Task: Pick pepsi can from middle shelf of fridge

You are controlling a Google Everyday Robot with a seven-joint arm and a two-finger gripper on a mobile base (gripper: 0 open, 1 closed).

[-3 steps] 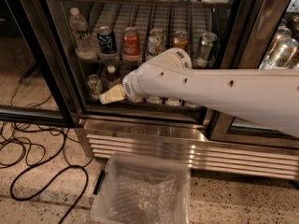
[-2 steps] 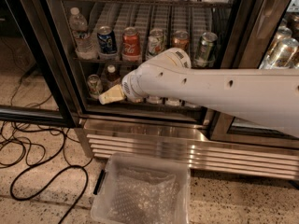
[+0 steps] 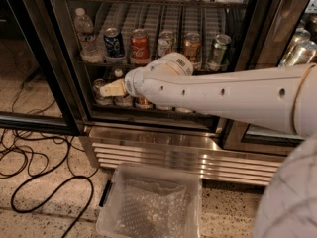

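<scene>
"Five cans stand in a row on the middle shelf (image 3: 105, 63), as I count them. Which one is the pepsi can (image 3: 114, 42)?"

"It's the dark blue one at the left end of the row, standing upright. The red can (image 3: 139, 46) is just beside it on the right, and a water bottle (image 3: 85, 33) is on its left."

"And where's the hand (image 3: 111, 89)?"

"It's lower down, pointing left in front of the tier under the middle shelf, near the small bottles there. It sits below the pepsi can and isn't touching it."

"Is it apart or together?"

"I can't tell from where I'm standing. The white arm (image 3: 223, 95) comes in from the right across the front of the fridge (image 3: 163, 148) and hides part of that lower tier."

"What's on the floor?"

"A clear plastic bin (image 3: 148, 202) sits in front of the ribbed steel base, and black cables (image 3: 29, 172) loop to its left."
</scene>
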